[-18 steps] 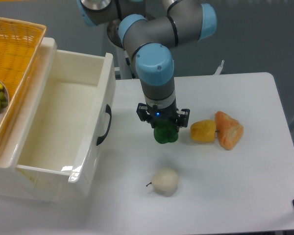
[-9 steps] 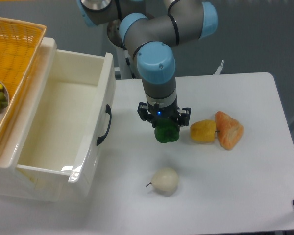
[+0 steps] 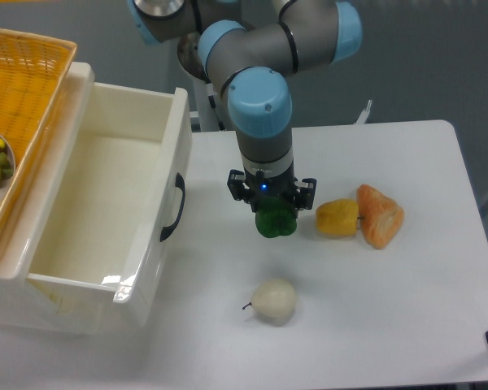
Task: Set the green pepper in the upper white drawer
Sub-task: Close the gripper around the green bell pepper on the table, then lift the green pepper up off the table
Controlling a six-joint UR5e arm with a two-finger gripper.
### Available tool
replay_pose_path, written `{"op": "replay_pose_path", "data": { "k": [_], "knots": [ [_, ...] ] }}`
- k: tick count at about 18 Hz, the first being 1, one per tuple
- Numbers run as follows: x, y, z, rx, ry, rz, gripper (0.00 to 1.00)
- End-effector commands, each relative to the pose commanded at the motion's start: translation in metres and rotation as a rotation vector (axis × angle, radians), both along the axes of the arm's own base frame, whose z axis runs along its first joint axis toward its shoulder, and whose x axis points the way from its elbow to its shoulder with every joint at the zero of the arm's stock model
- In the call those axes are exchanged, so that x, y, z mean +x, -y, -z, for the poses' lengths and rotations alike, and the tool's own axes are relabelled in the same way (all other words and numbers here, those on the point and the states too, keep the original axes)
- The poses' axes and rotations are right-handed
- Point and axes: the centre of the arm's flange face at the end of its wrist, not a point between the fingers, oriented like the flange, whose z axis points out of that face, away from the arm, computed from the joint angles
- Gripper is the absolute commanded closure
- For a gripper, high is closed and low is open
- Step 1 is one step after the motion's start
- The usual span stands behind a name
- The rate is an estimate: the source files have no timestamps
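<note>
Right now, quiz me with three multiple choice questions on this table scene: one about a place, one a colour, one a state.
1. Where is the green pepper?
A. in the drawer
B. under the tool
C. in the basket

2. What colour is the basket?
A. orange
B. blue
C. black

3. The upper white drawer is:
A. closed
B. pulled open, empty
C. open, full of fruit

Answers:
1 B, the tool sits right on top of it.
2 A, woven orange at far left.
3 B, its bare white inside shows.
</note>
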Motion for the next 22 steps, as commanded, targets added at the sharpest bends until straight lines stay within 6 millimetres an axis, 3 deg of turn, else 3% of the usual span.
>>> {"op": "replay_pose_path", "data": {
  "k": [14,18,22],
  "knots": [
    [0.02,0.02,-0.07,0.204,0.045,-0.181,0.48],
    [0.023,0.02,-0.09,0.29,0.095,-0.305,0.48],
    [0.026,0.018,-0.097,0.342,0.148,-0.395,0.47]
  ]
}}
